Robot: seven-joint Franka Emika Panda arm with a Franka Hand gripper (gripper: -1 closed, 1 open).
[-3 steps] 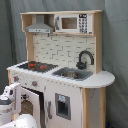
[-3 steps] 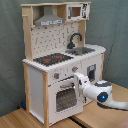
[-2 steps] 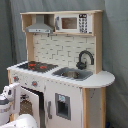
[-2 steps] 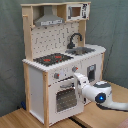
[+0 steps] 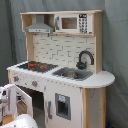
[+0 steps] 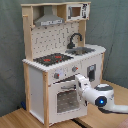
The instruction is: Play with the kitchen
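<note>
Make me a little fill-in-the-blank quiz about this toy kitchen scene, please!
1. The black curved faucet stands behind the ____.
2. The grey hood hangs directly above the black-red ____.
3. The small microwave sits on the ____ shelf of the white and light-wood toy kitchen.
4. In the second exterior view, the arm's tool reaches toward the windowed ____ door.

Missing words: sink; stovetop; top; oven

Arm still at the oven door
In the second exterior view the gripper (image 6: 78, 82) has moved slightly toward 4 o'clock, still at the kitchen (image 6: 55, 70) door's upper edge.
</note>
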